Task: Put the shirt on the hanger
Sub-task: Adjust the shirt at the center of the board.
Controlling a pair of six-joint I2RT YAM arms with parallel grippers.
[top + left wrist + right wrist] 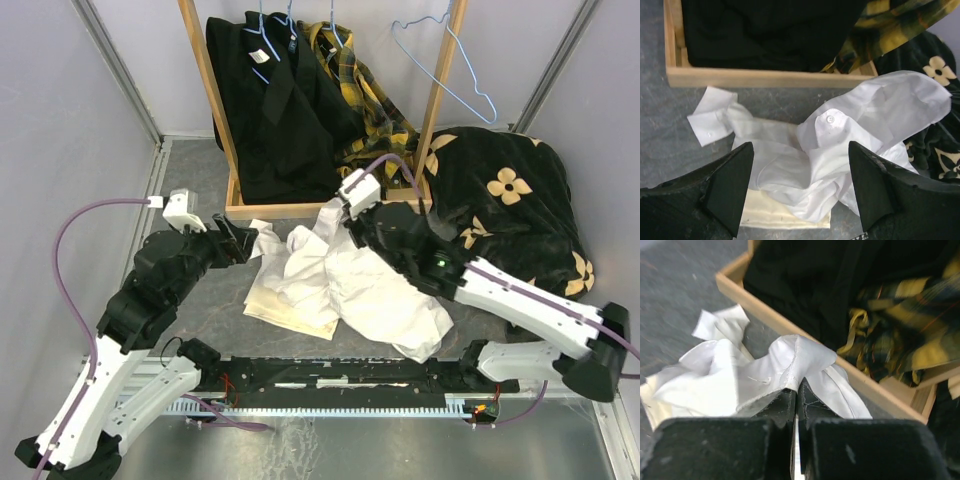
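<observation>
The white shirt (345, 285) lies crumpled in the middle of the table, partly over a cream folded cloth (280, 305). My right gripper (796, 389) is shut on a raised fold of the shirt (795, 357), close to the wooden frame. My left gripper (800, 172) is open at the shirt's left side, with a buttoned part of the shirt (830, 135) between and beyond its fingers, which do not touch it. One cuff (710, 120) lies spread out to the left. The empty light-blue hanger (445, 60) hangs at the top right of the rack.
A wooden rack base (290, 210) stands behind the shirt. Black garments (280, 100) and a plaid one (375, 100) hang from blue hangers there. A black cloth with cream flowers (510, 205) is heaped at the right. Grey walls close in on both sides.
</observation>
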